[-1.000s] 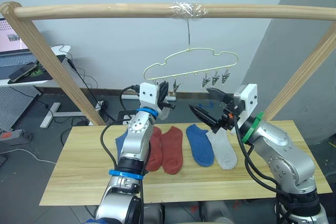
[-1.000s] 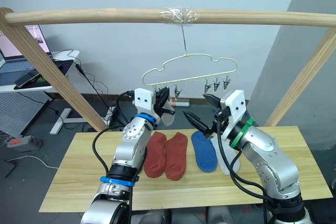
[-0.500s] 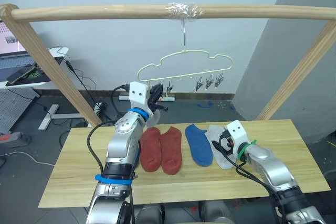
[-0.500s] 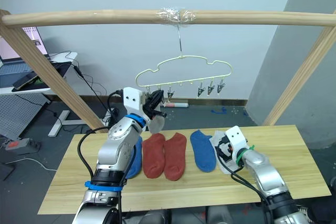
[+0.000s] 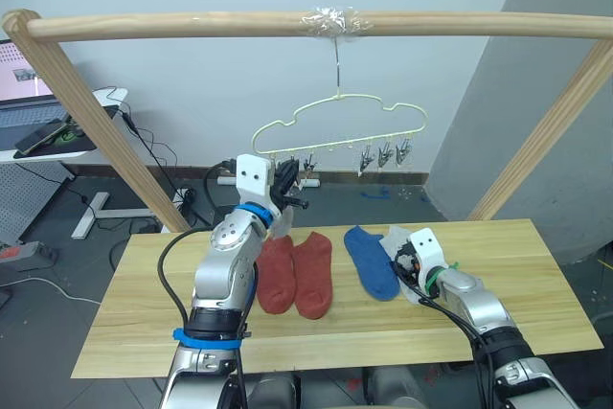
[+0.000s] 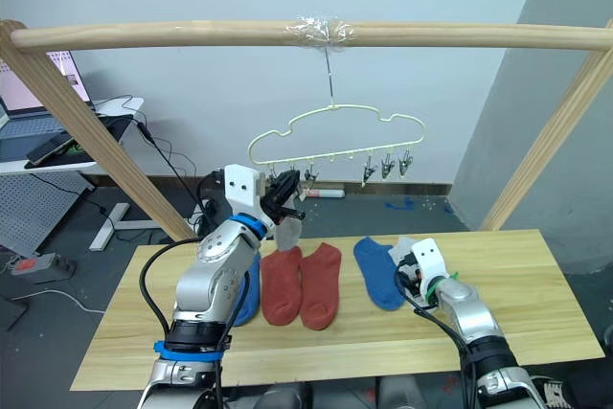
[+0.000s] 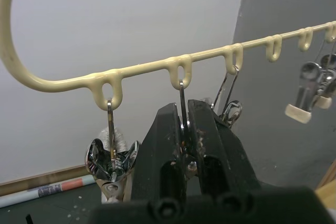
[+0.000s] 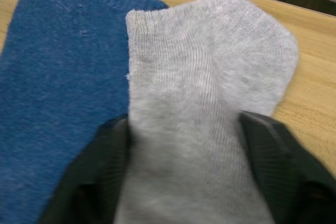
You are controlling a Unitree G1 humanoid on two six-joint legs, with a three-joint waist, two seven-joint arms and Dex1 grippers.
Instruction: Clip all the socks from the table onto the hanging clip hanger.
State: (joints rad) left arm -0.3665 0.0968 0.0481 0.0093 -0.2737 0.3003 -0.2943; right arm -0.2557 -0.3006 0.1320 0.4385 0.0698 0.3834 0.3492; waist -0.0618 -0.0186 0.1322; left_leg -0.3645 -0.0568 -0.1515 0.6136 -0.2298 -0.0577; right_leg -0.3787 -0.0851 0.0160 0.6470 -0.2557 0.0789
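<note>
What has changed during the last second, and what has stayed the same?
The right claw came down from beside the clip hanger to the table, and its open fingers now straddle the light grey sock. The left claw stays shut on a clip at the hanger. The red socks lie unchanged; the blue sock beside the grey one has shifted slightly.

Round wooden pole frame (image 5: 192, 24): horizontal top bar with slanted side poles, clear tape (image 5: 336, 20) wrapped around the bar's middle.
White desk (image 5: 57, 146), at far left behind the frame: carries a laptop (image 5: 24, 93) and dark items.
Cables (image 5: 158, 146): trailing down the wall and over the grey floor.
White power strip (image 6: 324, 193): lying on the floor by the wall.
</note>
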